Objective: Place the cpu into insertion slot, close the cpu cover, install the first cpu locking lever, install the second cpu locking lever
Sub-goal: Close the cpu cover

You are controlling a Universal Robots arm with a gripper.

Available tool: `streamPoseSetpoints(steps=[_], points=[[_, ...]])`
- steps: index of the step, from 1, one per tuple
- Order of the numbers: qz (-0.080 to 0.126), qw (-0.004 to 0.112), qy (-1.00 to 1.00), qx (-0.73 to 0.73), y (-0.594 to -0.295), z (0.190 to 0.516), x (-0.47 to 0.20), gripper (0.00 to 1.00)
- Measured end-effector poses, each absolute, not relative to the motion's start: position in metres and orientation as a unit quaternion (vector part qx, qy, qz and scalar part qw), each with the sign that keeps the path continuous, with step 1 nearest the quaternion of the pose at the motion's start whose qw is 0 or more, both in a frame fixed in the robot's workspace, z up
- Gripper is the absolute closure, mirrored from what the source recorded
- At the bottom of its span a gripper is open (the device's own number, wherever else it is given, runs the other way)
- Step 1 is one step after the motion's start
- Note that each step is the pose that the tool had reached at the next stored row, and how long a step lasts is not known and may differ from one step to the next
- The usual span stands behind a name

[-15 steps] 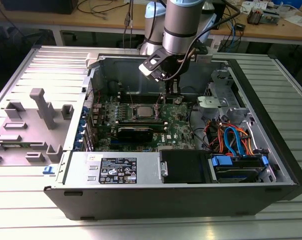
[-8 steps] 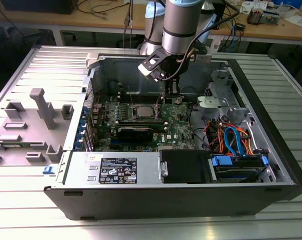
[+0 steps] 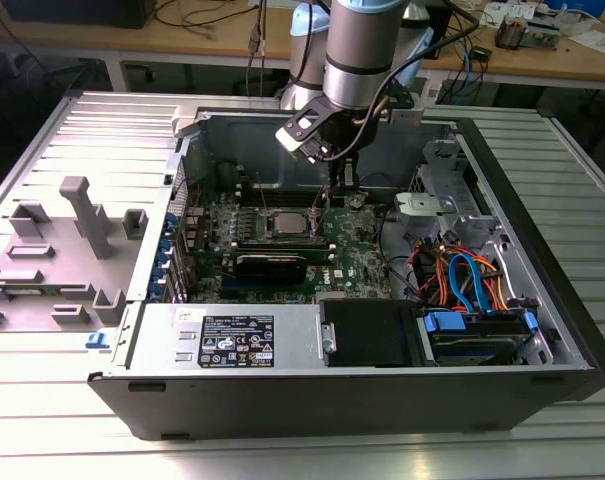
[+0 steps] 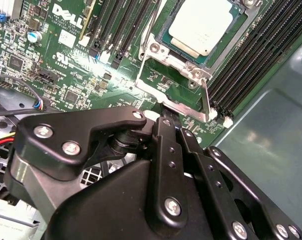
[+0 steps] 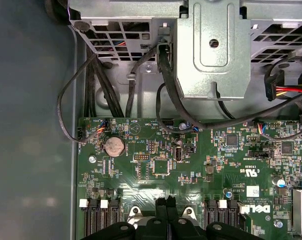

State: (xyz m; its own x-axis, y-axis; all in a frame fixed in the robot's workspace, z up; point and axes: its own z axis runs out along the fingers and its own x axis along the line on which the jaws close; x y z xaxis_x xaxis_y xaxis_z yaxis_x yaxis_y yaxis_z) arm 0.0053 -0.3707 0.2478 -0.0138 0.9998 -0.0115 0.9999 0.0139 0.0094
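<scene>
Within insertion slot (image 4: 165,44), cpu (image 4: 200,25) flat (face-up)

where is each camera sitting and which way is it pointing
Exterior view: off the arm, high beside the open case, looking down at the motherboard; the arm and gripper show.
Second wrist view: on the wrist, looking past the gripper at the cpu and open cover.
First wrist view: on the wrist, looking over the gripper at cables and a drive cage beyond the motherboard.
Shared: both wrist views catch the gripper; the exterior and second wrist views share the cpu.
</scene>
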Motion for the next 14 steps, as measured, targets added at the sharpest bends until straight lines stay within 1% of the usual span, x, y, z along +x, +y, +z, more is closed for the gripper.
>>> streamPoseSetpoints(steps=[14], points=[[-0.001, 0.007, 0.712, 0.702, -0.371, 0.248, -0.005, 0.89]])
